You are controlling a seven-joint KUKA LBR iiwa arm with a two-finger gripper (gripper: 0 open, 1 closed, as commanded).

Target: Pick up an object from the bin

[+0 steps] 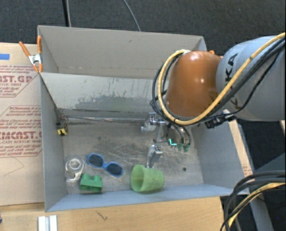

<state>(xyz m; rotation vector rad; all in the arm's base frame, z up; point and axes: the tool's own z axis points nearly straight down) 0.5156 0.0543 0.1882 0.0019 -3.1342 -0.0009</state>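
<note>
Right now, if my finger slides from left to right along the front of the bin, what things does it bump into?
Clear ring-shaped thing → green block → green cup.

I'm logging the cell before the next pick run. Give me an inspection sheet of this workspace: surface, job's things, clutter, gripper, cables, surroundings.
Surface: grey bin, floor scuffed and scratched.
Job's things: green cup on its side by the near wall; blue sunglasses, green block and clear roll to its left.
Clutter: small yellow-black bit at the left wall.
Grippers: the gripper hangs low over the bin floor, just behind the green cup.
Cables: yellow and black cables loop round the orange wrist cover; more black ones at lower right.
Surroundings: dark floor beyond the bin.
</note>
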